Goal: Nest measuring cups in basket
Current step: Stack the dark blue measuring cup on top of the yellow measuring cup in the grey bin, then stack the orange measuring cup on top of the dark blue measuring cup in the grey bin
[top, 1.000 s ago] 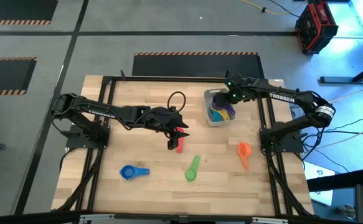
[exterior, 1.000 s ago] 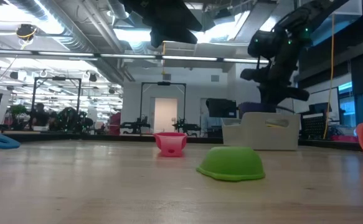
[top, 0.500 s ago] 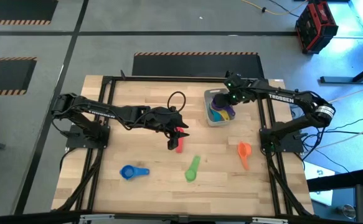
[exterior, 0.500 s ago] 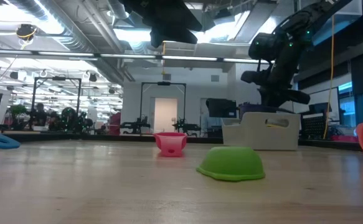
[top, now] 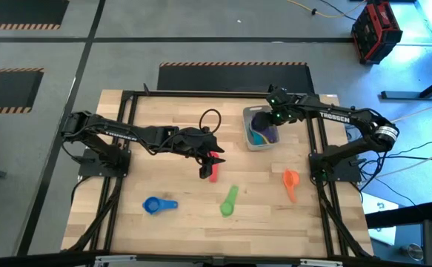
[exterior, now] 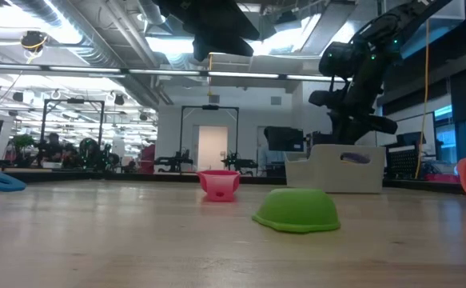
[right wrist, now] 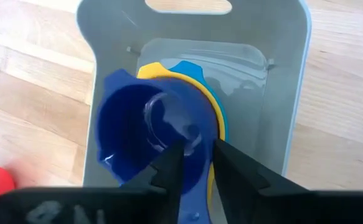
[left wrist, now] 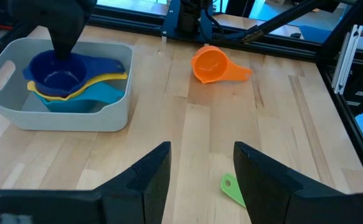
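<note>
Seating the dark blue cup (right wrist: 145, 134) on the yellow (right wrist: 169, 73) and teal (right wrist: 201, 81) cups in the basket (right wrist: 285, 93), far-right of table: release only once level, handles aligned. Right gripper (right wrist: 190, 158) reaches down into the basket, fingers narrowly parted on the cup's rim. Left gripper (left wrist: 198, 168) hovers open mid-table above the red cup (top: 213, 170).

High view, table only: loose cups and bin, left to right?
Blue plastic measuring cup → red plastic measuring cup → green plastic measuring cup → translucent grey plastic basket → orange plastic measuring cup.
</note>
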Motion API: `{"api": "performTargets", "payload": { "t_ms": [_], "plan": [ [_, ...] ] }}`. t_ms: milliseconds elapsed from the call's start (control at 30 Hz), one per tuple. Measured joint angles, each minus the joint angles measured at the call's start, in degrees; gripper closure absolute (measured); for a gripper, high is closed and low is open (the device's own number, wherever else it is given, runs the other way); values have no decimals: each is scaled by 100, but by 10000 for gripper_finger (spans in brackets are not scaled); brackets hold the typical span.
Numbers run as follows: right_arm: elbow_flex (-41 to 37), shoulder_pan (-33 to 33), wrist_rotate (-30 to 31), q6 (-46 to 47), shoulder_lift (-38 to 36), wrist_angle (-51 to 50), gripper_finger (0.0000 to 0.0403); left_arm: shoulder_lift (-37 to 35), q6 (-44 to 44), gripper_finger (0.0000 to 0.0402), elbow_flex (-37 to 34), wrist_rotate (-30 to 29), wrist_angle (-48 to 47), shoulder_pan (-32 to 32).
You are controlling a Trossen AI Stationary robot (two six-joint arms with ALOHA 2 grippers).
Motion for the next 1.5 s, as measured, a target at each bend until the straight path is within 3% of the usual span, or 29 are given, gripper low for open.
{"api": "performTargets", "payload": {
  "t_ms": [233,567,833,1167,1400,1500],
  "plan": [
    [0,0,-4,-18,0,7,286,0,0,234,0,0,0,0],
    [0,0,-14,-710,-23,2,283,0,2,234,-2,0,0,0],
    [0,73,-716,-907,-960,-443,283,0,0,234,0,0,0,0],
    [0,1367,-1558,-504,-2273,-1174,283,0,0,234,0,0,0,0],
    [0,2228,-2243,-1164,-2511,-1215,283,0,0,234,0,2,-1,-1],
    [0,2523,-2391,-947,-2510,-1500,283,0,-10,234,0,2,0,0]
  ]
}}
